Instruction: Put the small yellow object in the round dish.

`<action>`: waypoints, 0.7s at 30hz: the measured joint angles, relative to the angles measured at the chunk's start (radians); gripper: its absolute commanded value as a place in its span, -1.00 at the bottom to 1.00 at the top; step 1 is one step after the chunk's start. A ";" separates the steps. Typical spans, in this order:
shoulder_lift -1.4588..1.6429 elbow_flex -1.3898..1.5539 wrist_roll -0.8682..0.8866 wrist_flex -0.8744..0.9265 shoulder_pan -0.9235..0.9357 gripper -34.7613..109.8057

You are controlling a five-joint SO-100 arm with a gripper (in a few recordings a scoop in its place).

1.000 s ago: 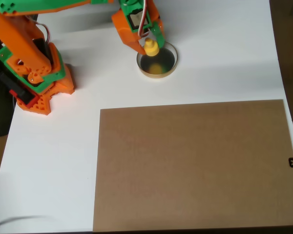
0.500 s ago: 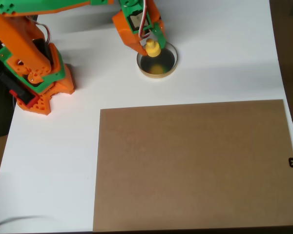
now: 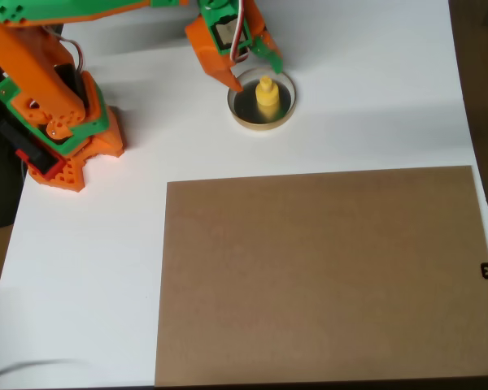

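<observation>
The tiny bright yellow plastic piece, a wider round base with a narrower knob on top, stands upright inside the small shallow round dish, on its dark glossy floor and roughly central within the pale cream rim. The orange and green arm's gripper hangs at the dish's upper-left edge in the overhead view, its jaws spread apart with nothing between them: the orange finger points down over the left rim and the green finger sits above the top rim, neither touching the yellow piece. The dish rests on the white bench, with a large brown rectangular board lying well apart below it and the arm's orange base off to the left. Judged from this, the placing looks done and the step in hand is the release and retreat. The next move calls for lifting the jaws clear, up and back toward the base, without clipping the knob or nudging the rim, since the piece is light and could tip or the dish could slide.
</observation>
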 measured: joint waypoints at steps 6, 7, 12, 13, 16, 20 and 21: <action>0.015 -0.048 -0.069 0.089 0.029 -0.21; 0.015 -0.069 -0.077 0.109 0.038 -0.21; 0.015 -0.166 -0.158 0.201 0.098 -0.21; 0.015 -0.184 -0.179 0.218 0.114 -0.21; 0.015 -0.230 -0.225 0.256 0.167 -0.22; 0.015 -0.255 -0.279 0.279 0.236 -0.21; 0.018 -0.261 -0.285 0.285 0.250 -0.21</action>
